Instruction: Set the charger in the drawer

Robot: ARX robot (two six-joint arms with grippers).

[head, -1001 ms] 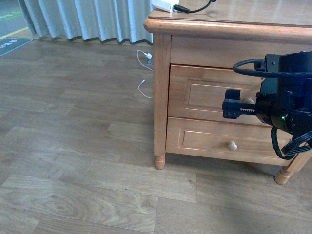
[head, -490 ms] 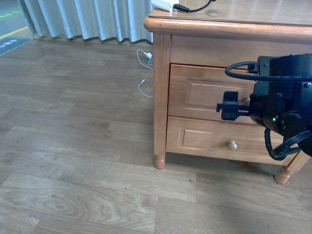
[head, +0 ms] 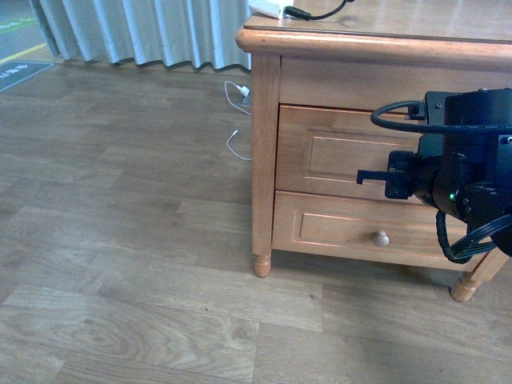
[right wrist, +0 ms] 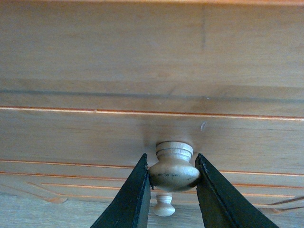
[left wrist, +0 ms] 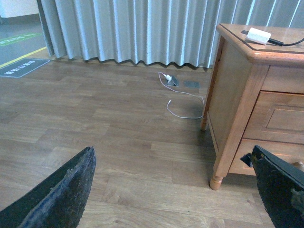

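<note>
Gripping the small round knob [right wrist: 173,167] of the upper drawer [head: 336,152], the right claw [right wrist: 172,164] has its 2 black fingers [right wrist: 135,194] pressed against either side of the pale wood. From the front, that claw [head: 382,178] reaches in level against the recessed panel, with the bulky black arm behind it hiding the knob. The drawer front looks shut, sitting in line with the frame of the table [head: 264,160].

The charger [head: 268,10] lies on the table's top, near the front corner on the robot's left side. A thin black cable [head: 320,14] runs from it across the top. It shows again from the left wrist [left wrist: 259,35], white and flat on the glossy surface.

Below the gripped drawer is the lower drawer [head: 336,228] with its own knob [head: 381,238].

The left claw [left wrist: 173,151] hangs above the floor [head: 120,240], spread wide and holding nothing. A thin white cable [left wrist: 183,107] curls on the boards beside the table, in front of the grey curtain [left wrist: 133,28].
</note>
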